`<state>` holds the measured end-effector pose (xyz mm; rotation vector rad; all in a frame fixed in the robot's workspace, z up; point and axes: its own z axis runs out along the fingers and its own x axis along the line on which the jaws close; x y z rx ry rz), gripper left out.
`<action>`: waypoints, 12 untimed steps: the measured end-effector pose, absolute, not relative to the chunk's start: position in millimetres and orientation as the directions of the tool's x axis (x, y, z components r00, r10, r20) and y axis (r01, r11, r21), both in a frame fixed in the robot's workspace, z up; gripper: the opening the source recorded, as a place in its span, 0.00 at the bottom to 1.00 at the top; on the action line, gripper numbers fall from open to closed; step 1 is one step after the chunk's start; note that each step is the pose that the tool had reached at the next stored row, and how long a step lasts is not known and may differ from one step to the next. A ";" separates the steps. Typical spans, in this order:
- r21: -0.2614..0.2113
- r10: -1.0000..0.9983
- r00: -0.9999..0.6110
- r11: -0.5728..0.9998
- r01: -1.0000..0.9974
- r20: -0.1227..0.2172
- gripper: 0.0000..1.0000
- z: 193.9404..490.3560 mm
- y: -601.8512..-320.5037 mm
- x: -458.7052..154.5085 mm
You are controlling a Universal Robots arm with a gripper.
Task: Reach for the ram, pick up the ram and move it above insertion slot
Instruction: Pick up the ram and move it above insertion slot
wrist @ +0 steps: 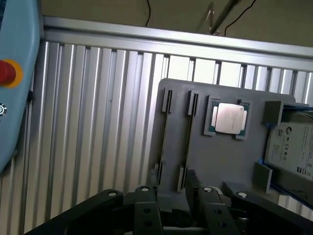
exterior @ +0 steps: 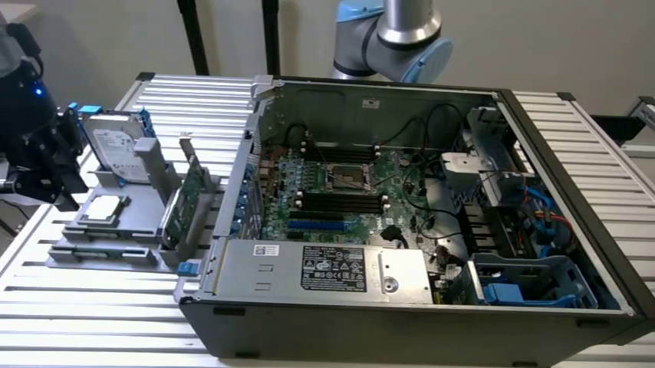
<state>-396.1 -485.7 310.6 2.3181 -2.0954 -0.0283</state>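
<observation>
While hovering at the slotted end of the flat grey plastic fixture tray, gripping nothing: jaws released, part open, black linkages splayed to either side in the wrist view. In the exterior view, at the far left, just off the tray's edge.

See the ram, a long, thin green circuit-board stick, standing on edge in the low grey holder at the tray's outer end, nearest the camera in the exterior view. Not in the grip. From the wrist view, see two narrow slot rails side by side, grey clips at both ends; cannot place the stick in one rail or the other there. Rail ends close to the jaws.

Next along the tray: square silver-lidded processor chip lying flat in its pocket, then silver hard drive with blue side rails propped up at the far end. Green expansion card with metal bracket standing on edge on the tray's side toward the exterior view's right.

Just past that card: open dark-grey computer tower case lying on its side on the ribbed aluminium tabletop. Inside, green motherboard with a row of long black insertion slots, well apart from the ram; silver power supply box with white label along the near wall. Light-blue and silver arm joint behind the case.
</observation>
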 end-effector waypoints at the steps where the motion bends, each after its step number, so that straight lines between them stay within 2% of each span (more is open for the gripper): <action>1: 0.024 -0.995 0.097 -0.097 -0.995 -0.002 0.36 308.8 -486.7 -396.1; 12: 0.022 -0.999 0.050 -0.050 -0.998 -0.002 0.36 288.9 -491.1 -396.1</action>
